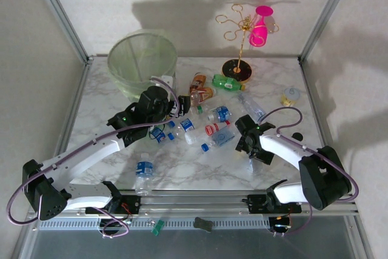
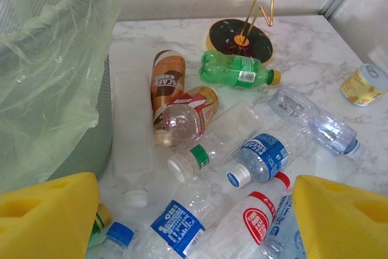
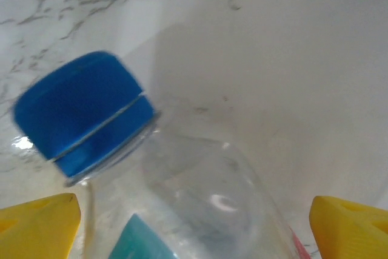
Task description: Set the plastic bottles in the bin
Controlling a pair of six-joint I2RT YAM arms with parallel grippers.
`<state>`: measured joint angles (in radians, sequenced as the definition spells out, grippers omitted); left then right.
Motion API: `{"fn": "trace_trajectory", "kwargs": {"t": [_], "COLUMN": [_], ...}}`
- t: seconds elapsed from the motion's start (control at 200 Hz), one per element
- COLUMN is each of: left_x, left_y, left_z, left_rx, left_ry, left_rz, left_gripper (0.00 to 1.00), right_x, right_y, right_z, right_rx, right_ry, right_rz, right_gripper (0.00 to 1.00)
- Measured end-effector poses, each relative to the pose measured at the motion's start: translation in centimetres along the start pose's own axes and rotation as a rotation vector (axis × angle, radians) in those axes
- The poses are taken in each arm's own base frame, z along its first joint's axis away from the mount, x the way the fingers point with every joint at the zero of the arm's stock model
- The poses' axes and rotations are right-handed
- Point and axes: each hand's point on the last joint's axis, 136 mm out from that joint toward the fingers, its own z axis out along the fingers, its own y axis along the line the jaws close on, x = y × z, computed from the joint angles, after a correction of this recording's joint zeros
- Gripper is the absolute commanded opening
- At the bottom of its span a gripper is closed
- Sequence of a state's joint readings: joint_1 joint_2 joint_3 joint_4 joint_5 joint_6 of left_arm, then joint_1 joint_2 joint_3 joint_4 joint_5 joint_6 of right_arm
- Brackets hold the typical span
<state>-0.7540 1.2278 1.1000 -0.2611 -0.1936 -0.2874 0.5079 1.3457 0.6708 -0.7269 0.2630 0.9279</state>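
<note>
The pale green bin (image 1: 142,62) with its bag liner (image 2: 42,71) stands at the back left. Several plastic bottles lie in a heap mid-table: a green one (image 2: 239,71), a brown one (image 2: 165,83), a blue-labelled one (image 2: 179,222) and a red-labelled one (image 2: 254,222). My left gripper (image 1: 171,112) hovers open by the bin; its yellow fingertips (image 2: 48,216) stand wide above the near bottles, holding nothing. My right gripper (image 1: 241,137) is open and low, its jaws either side of a clear blue-capped bottle (image 3: 182,198) on the marble.
A gold wire stand (image 1: 242,34) with a pink cup rises from a black disc (image 1: 235,69) at the back. A small lidded cup (image 1: 290,95) sits far right. One bottle (image 1: 144,174) lies on its side near the front edge. Frame posts flank the table.
</note>
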Motion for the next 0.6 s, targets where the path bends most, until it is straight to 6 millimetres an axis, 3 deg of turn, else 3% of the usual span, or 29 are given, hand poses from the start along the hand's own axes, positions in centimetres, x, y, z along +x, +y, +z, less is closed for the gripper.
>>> {"fn": "trace_trajectory", "kwargs": {"t": [0.155,0.255,0.416,0.511,0.601], "left_x": [0.4,0.5,0.5,0.5,0.5], "left_y": [0.0,0.0,0.1,0.1,0.1], "left_z": [0.4,0.5,0.5,0.5,0.5], "left_rx": [-0.005,-0.008,-0.009,-0.010,-0.013], "left_ry": [0.012,0.017,0.017,0.016,0.015], "left_rz": [0.004,0.006,0.006,0.006,0.006], "left_gripper": [0.82,0.83,0.82,0.82,0.83], "right_x": [0.7,1.3,1.5,1.5,1.3], "right_y": [1.1,1.2,1.2,1.1,1.1], "right_z": [0.2,0.5,0.6,0.5,0.2], "right_rx": [-0.062,-0.071,-0.079,-0.083,-0.092], "right_ry": [0.040,0.064,0.070,0.065,0.052], "right_rz": [0.010,0.012,0.034,0.051,0.072], "right_gripper": [0.85,0.75,0.67,0.47,0.41]}}
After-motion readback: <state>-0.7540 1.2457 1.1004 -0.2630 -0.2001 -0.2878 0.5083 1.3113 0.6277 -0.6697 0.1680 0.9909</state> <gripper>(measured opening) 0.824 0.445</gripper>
